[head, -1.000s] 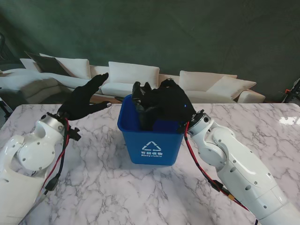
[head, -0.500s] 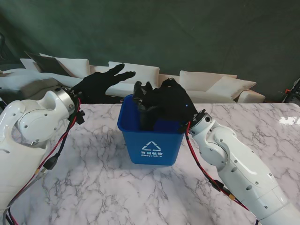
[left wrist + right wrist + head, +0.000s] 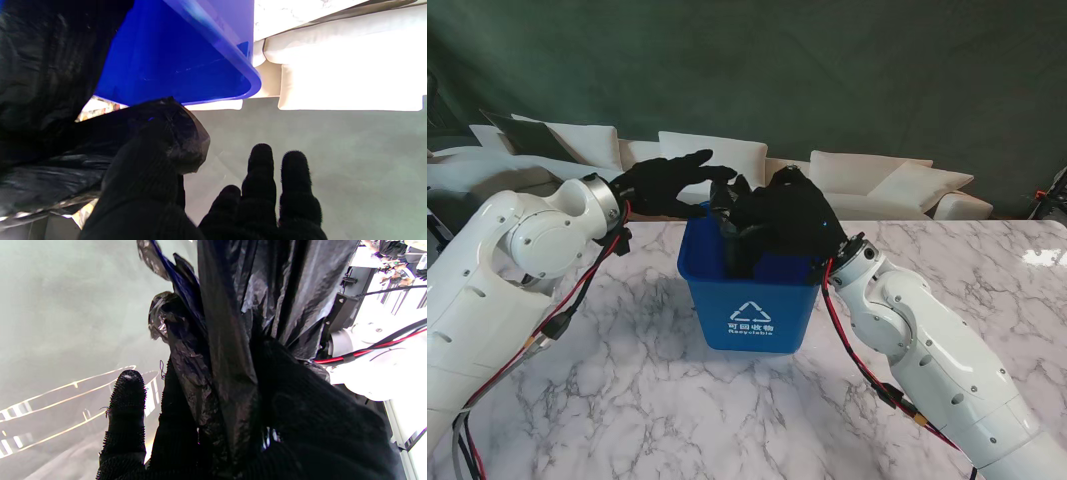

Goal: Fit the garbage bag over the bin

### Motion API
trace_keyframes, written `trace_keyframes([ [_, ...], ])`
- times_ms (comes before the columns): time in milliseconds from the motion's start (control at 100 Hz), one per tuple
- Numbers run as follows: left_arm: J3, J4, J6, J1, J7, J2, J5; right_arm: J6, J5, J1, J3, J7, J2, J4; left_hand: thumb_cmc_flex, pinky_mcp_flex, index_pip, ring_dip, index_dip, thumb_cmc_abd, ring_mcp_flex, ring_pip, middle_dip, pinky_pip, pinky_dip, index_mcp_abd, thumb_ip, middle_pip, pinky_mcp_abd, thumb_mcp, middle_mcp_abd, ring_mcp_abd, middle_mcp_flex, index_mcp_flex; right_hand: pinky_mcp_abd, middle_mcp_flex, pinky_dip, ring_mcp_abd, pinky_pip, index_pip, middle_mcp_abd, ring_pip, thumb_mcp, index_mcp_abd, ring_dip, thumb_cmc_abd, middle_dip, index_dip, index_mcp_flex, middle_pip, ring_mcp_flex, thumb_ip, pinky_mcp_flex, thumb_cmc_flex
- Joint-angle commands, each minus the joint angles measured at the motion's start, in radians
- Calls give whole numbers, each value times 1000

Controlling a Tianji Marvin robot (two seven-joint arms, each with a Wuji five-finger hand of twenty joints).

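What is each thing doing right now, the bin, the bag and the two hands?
Bin: upright on the table, rim not yet covered.
Garbage bag: bunched up, hanging into the bin.
Right hand: shut on the garbage bag.
Left hand: open, fingers reaching the bag's top; grip not clear.

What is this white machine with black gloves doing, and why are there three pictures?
It is a robot with two white arms and gloved hands. One camera looks down from its stand; two sit on its wrists, looking along the fingers. On the marble table stands a blue bin. The right hand holds a black garbage bag bunched over the bin's opening. The left hand reaches toward the bag with fingers apart, one touching it.
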State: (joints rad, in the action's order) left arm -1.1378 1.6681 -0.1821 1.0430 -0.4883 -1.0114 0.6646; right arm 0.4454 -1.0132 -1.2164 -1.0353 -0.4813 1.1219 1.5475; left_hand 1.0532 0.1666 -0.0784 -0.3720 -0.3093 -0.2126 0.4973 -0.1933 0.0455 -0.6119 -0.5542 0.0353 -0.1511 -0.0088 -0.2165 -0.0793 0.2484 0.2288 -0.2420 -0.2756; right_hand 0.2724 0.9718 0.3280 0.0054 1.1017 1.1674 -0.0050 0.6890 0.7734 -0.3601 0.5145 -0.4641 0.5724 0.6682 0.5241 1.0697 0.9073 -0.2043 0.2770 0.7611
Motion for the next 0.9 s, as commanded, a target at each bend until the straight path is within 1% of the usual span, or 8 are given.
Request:
trace_keyframes([
  [0,9,-21,15,0,22,-19,-7,-1,-2,-2,-2,3,1,5,52,3,-57,-16,-55,35,34,-24,38,-36,-3,44,43,19,4,26,20,-14,-57,-60,15,-4,3,-17,-12,23,-10,-7,0,-48,-10,59,-5,-1,-14,29,4,2,-13,56],
  [130,26,-33,22,2,71,-29,-23,-2,0,-4,-2,8,1,2,66,1,-214,-44,-226,58,71,-45,124,-82,-15,48,52,96,-21,44,-27,-27,-174,-186,16,-4,3,-18,-13,23,-11,-7,0,-48,-10,60,-5,-1,-14,29,4,2,-15,56],
  [220,29,-36,9,3,90,-32,-11,-5,1,-5,2,8,1,1,98,-4,-317,-80,-412,5,96,-67,232,-96,-21,57,67,191,-36,28,-109,-41,-292,-261,18,-5,2,-17,-13,22,-10,-7,0,-48,-10,60,-5,-2,-14,29,4,3,-15,57],
  [400,29,-42,0,5,137,-40,-3,-12,5,-2,12,8,3,-6,128,38,-558,-239,-430,9,243,-212,711,-194,-53,-4,67,343,-52,27,-187,-55,-600,-374,20,-5,2,-17,-14,20,-10,-7,-2,-46,-10,63,-5,-4,-15,28,3,3,-17,57],
  [620,42,-58,-14,-8,159,-44,2,-16,3,-6,16,10,1,-10,137,71,-615,-386,-416,-10,299,-378,828,-257,-47,-50,59,460,-43,8,-160,-59,-677,-376,22,-13,1,-10,-17,-17,-19,-15,-55,-5,-12,87,-14,-83,-26,-3,-5,22,-25,47],
  [740,45,-64,-24,-16,171,-45,19,-20,2,-28,0,53,-6,12,140,82,-627,-396,-417,-13,301,-394,826,-269,-45,-52,56,474,-30,3,-160,-62,-681,-379,39,-137,2,24,-36,-159,-3,-71,-153,138,-28,95,-27,-270,-110,-142,-86,75,-70,-150],
  [800,44,-64,-24,-19,174,-46,24,-24,2,-42,-11,84,-11,30,141,85,-629,-397,-415,-15,300,-396,824,-273,-45,-50,56,475,-25,2,-162,-62,-682,-380,48,-220,6,43,-55,-344,15,-110,-148,218,-46,115,-42,-196,-111,-210,-147,136,-102,-247],
  [890,41,-63,-26,-24,175,-45,40,-46,12,-71,-28,141,-16,65,141,89,-634,-398,-413,-15,302,-400,822,-279,-44,-47,56,477,-18,1,-161,-61,-683,-381,60,-360,6,55,-82,-472,44,-146,-216,281,-61,111,-80,-204,-186,-294,-229,143,-154,-325],
])
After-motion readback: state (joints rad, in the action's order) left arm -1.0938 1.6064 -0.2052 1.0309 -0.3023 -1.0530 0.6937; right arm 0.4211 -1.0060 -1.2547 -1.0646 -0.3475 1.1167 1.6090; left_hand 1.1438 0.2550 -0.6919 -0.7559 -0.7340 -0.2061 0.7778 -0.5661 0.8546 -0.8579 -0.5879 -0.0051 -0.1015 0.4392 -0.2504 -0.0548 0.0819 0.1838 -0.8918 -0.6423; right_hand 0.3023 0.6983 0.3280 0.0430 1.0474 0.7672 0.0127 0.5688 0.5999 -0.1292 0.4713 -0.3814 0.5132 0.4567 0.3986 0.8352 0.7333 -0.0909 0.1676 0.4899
